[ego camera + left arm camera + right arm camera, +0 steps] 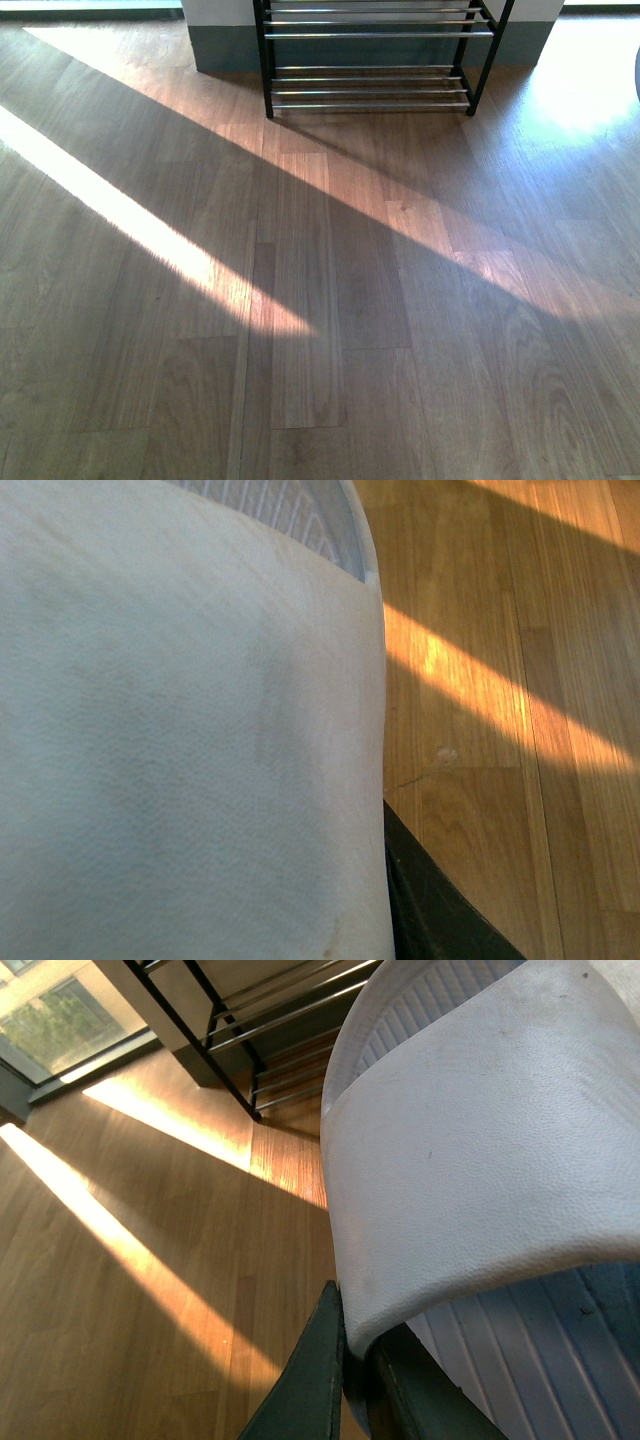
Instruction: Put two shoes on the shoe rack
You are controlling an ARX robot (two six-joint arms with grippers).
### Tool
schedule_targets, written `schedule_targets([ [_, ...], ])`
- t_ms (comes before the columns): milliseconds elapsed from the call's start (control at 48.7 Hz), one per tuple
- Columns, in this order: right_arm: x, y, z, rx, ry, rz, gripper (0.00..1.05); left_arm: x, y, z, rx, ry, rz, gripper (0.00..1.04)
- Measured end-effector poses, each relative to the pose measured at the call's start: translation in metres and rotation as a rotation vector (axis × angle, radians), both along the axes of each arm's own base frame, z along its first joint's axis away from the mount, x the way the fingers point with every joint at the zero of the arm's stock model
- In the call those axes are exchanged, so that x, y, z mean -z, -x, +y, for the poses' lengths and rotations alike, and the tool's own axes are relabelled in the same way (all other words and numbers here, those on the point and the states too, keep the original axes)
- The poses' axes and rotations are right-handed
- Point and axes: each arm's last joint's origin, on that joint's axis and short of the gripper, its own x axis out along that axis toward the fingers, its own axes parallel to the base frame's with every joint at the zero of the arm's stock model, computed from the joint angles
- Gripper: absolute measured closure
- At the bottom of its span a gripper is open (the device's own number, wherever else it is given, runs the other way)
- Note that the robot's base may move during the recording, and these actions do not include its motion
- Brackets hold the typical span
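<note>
At the far middle of the scene we see the shoe rack (370, 88), its black side frames and thin chrome bars standing on the wooden floor (320, 300) just in front of a grey-based wall (225, 50). The front view cuts off its upper tiers. Bright bands of sunlight run slantwise over the boards from the far left toward the near middle and right. Neither arm nor any shoe shows in the front view, so we place the shoes from the wrist cameras alone. In the right wrist view a pale slide (480, 1140) fills the near side of the frame, its broad leather-grained strap arching over a ribbed footbed (520, 1360). The right gripper (358, 1325) has its two dark fingers (315, 1390) pinched on the edge of that strap, one on each face, so it is grasping the pale slide above the floor. The rack stands farther off beyond it, and a window (50, 1010) shows to the rack's left. In the left wrist view the other slide (180, 730) lies right against the camera, strap foremost, with a sliver of ribbed sole (290, 510) past it. Only one dark finger (440, 925) of the left gripper (400, 880) shows, touching the strap's edge. Its partner is hidden, but the grip is clenched.
</note>
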Motion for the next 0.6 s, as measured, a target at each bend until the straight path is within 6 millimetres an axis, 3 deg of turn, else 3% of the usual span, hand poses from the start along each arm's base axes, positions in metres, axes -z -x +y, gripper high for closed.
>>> schedule_targets([
  [103,0.000,0.000,0.000,0.000,0.000,0.000,1.03,-0.030,0.021,0.001,-0.072,0.034,-0.078,1.03],
  [267,0.000,0.000,0.000,0.000,0.000,0.000,1.03,-0.053,0.040,-0.001,-0.095,0.049,-0.154,1.03],
  [596,0.000,0.000,0.000,0.000,0.000,0.000,1.03,-0.059,0.044,-0.001,-0.099,0.068,-0.198,1.03],
])
